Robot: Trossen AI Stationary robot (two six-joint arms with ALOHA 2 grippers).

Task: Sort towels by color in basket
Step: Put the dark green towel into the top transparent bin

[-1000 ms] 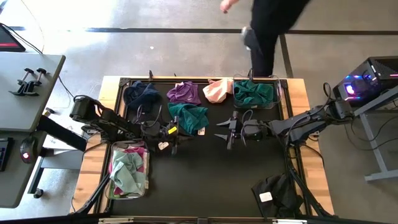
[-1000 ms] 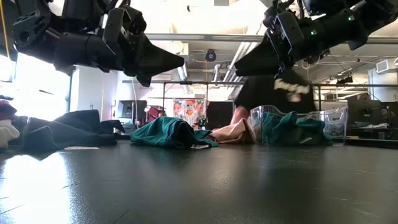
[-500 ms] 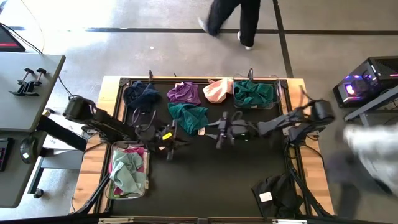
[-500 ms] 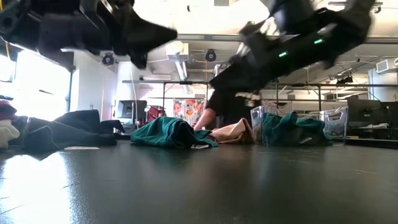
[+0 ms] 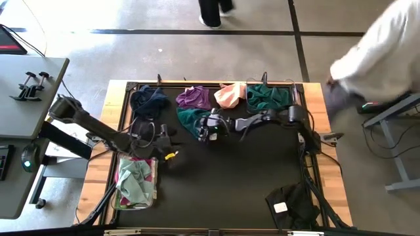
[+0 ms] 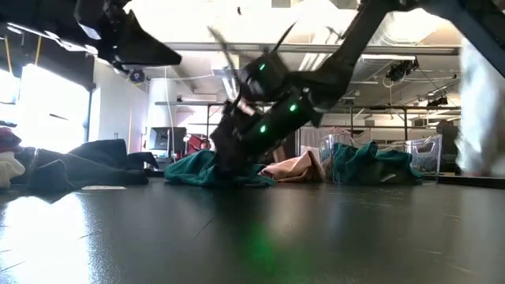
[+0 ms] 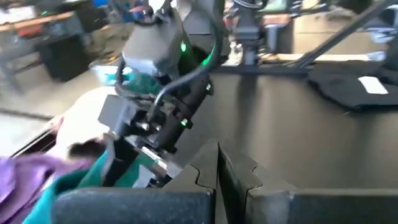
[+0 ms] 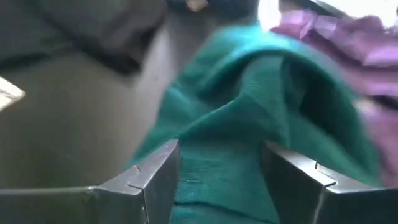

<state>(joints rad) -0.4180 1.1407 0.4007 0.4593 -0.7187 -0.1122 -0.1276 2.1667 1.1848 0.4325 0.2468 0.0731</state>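
Observation:
A teal towel (image 5: 189, 118) lies bunched on the black table, left of the middle. My right gripper (image 5: 206, 127) is low over its right edge. In the right wrist view the gripper (image 8: 221, 165) is open, with a raised fold of the teal towel (image 8: 249, 93) between its fingers. My left gripper (image 5: 170, 149) is shut and holds nothing; it hangs above the table by the near-left basket (image 5: 134, 180), which holds pink and mint towels. A navy towel (image 5: 149, 99), a purple one (image 5: 194, 97) and a pink one (image 5: 230, 96) lie along the far edge. My right gripper comes at the teal towel slanting down from the table's right. Its open fingers (image 8: 155, 177) stand astride a raised fold (image 8: 224, 143) of the cloth. Whether the fingers touch the cloth, I cannot tell. The towel lies on the table.
A clear basket (image 5: 289, 105) with teal towels stands at the far right. A black towel (image 5: 292, 203) with a white tag lies at the near right. A person in a white sleeve (image 5: 380, 46) is beyond the table's far right corner. Open black tabletop lies in the middle and near side.
My right gripper has swept from the table's middle toward its left and down onto the teal towel, staying open. My left gripper, still shut, has drawn back toward the table's near-left side and risen.

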